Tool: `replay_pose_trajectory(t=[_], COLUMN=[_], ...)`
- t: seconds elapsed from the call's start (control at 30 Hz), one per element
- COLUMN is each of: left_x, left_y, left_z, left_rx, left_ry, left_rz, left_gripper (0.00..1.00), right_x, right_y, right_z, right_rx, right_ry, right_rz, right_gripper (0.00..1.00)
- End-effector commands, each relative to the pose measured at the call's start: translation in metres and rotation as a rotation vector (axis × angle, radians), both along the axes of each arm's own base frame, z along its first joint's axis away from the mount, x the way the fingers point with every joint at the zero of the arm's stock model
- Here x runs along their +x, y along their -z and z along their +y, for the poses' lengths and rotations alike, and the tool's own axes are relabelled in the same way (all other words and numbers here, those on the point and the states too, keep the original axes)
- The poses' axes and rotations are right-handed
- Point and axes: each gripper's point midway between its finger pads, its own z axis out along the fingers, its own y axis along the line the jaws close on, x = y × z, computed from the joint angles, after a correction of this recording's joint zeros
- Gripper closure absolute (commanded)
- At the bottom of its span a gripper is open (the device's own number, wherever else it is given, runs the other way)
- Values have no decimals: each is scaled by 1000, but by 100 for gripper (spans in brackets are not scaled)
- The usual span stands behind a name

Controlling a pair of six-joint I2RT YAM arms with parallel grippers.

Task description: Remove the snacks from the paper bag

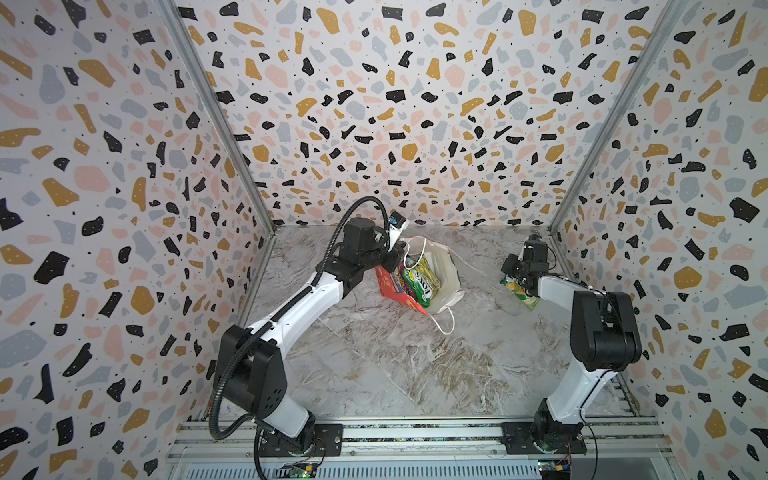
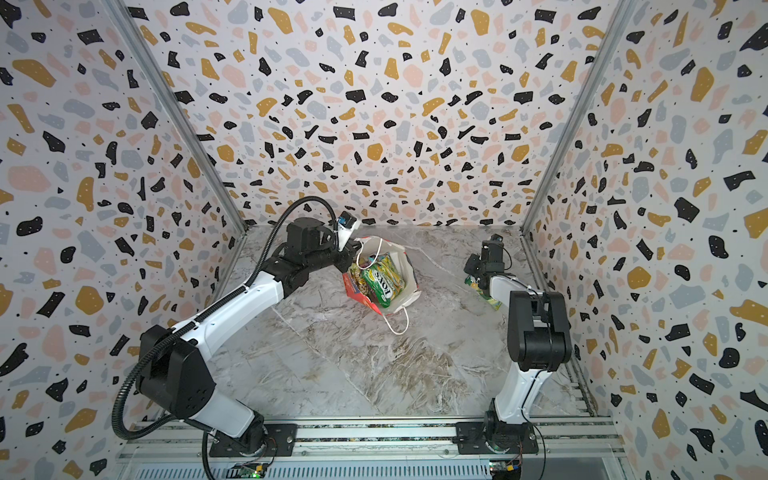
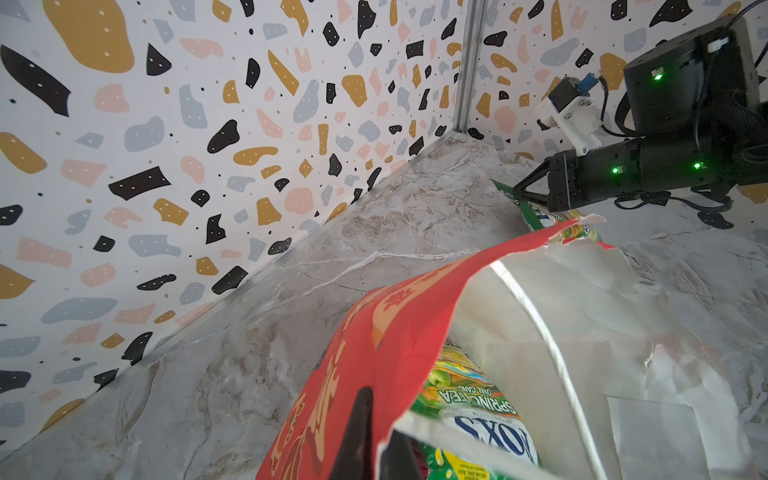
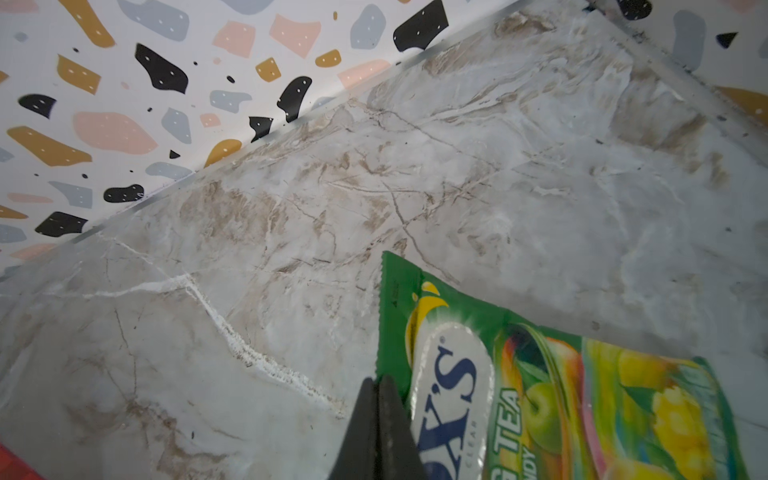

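We find the table free across its front half; the paper bag mid-rear and green packet rear-right block passage.

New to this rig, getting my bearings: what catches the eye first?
The red paper bag toward the back of the marble table, its rim pinched by the left gripper, with a green FOX'S packet inside. To its right a second green packet lies at the tips of the right gripper. Terrazzo-patterned walls stand all round.

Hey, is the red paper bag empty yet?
Not empty. In both top views the paper bag is open with a green FOX'S packet and others inside.
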Motion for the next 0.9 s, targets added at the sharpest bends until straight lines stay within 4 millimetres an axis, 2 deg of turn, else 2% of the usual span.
replay_pose_trajectory(t=[0.0, 0.1, 0.17, 0.27, 0.33, 0.47, 0.53, 0.6, 0.7, 0.87], left_x=[0, -1, -1, 0, 0, 1, 1, -1, -2, -3], left_y=[-31, -32, -31, -32, -32, -30, -32, -33, -30, -32], left_z=[3, 4, 4, 4, 3, -1, -1, -1, 0, 1], left_rx=[-40, -40, -36, -36, -45, -59, -66, -68, -64, -62], left_ry=[-7, -7, -7, -10, -3, 7, 8, 10, 8, 7], left_rz=[-100, -100, -97, -100, -97, -88, -90, -91, -92, -98], left_gripper=[100, 100, 100, 100, 100, 100, 100, 100, 100, 100], right_x=[12, 2, -15, -45, -69, -107, -116, -116, -112, -111], right_y=[-37, -57, -68, -68, -54, -15, -3, 4, 18, 34], right_z=[4, 3, -5, -41, -69, -88, -93, -95, -94, -92], right_rx=[60, 60, 65, 108, 183, 363, 404, 415, 439, 487], right_ry=[-28, -37, -2, 127, 232, 356, 390, 401, 410, 422], right_rz=[-67, -79, -111, -135, -131, -130, -133, -118, -81, -85], right_gripper=[65, 50, 39, 36, 36, 44, 56, 67, 76, 78])
